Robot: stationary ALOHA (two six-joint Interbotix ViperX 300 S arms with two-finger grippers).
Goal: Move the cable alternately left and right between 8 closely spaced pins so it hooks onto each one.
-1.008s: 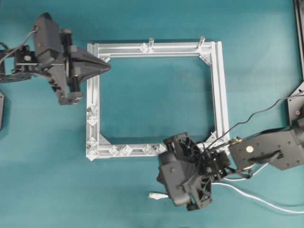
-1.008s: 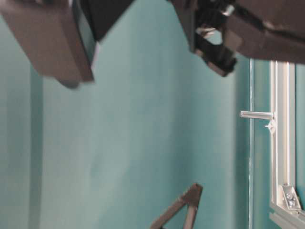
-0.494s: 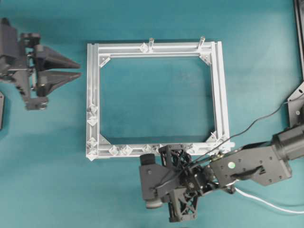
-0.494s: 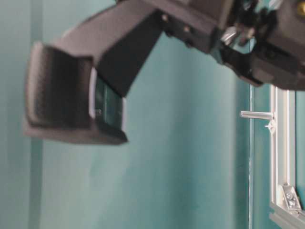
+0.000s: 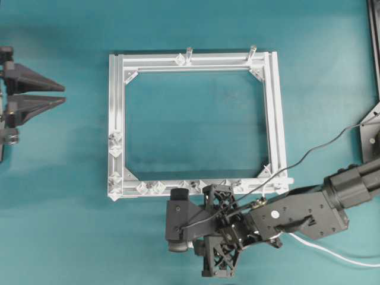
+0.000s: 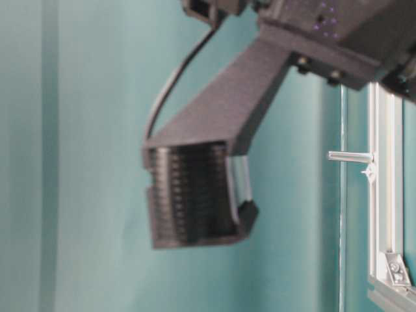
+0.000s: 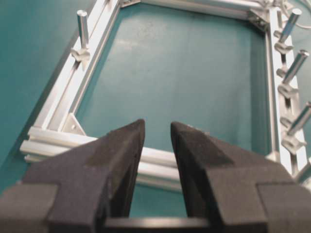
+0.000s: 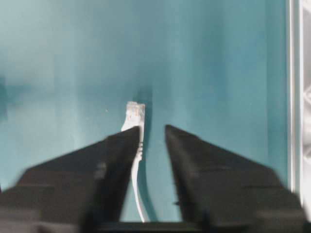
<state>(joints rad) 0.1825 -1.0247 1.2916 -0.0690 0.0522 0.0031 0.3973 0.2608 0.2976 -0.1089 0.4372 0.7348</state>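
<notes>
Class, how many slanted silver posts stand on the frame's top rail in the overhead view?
2. One post near the top rail's middle, the other near its right end; none looks hidden.

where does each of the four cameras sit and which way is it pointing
Overhead: straight down on the square aluminium frame; left gripper at the left edge, right gripper below the frame.
Table-level: low and turned sideways; the right gripper's black finger fills it.
Left wrist: past open jaws at the frame.
Right wrist: past open jaws at the thin white cable lying on the teal table.
All four show the frame.
</notes>
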